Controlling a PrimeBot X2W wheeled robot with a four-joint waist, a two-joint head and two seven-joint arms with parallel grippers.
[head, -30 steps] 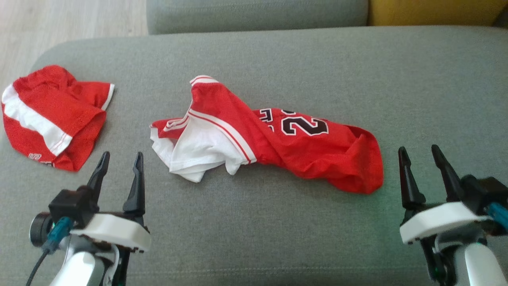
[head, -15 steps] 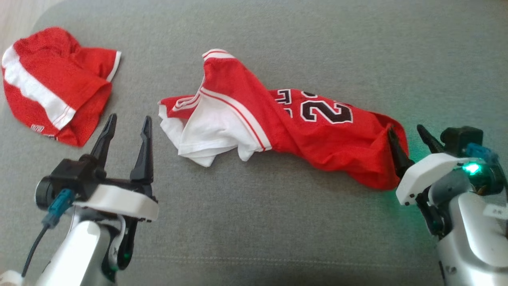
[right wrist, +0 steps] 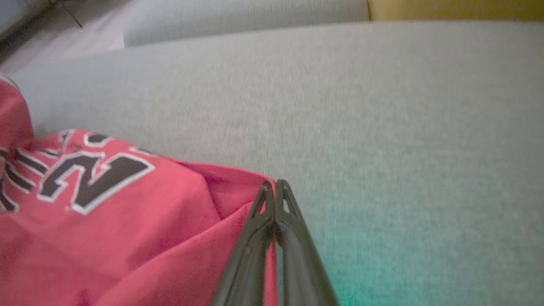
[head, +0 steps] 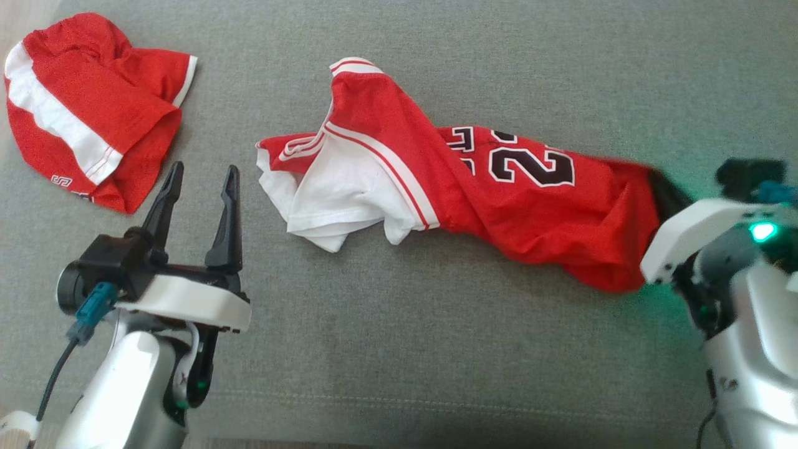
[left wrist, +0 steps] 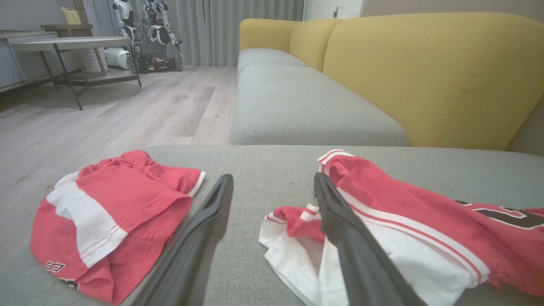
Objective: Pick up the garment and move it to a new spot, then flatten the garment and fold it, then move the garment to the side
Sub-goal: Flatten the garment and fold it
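I have the right end effector [right wrist: 275,185] closed tight, its two dark fingers pressed together on the hem at the right-hand end of the red and white basketball jersey [head: 474,187]. From the wrist camera the pinch looks thin, just the edge of the cloth. The jersey lies crumpled and stretched lengthwise across the middle of the flat grey fabric seat cushion [head: 399,349], black numerals up, white panel bunched at its left end. My left end effector [head: 202,181] hovers above the cushion with its fingers spread wide and nothing between them, just beside that white end. Off to the left sits a second crumpled red garment with a white band [head: 93,137], well apart from the jersey. I judge this to be the very first step: the pick-up, with one end gripped and nothing lifted. Next I would bring the left end effector onto the near white corner, close it, then raise both ends together, watching that the thin right-hand pinch does not slip.
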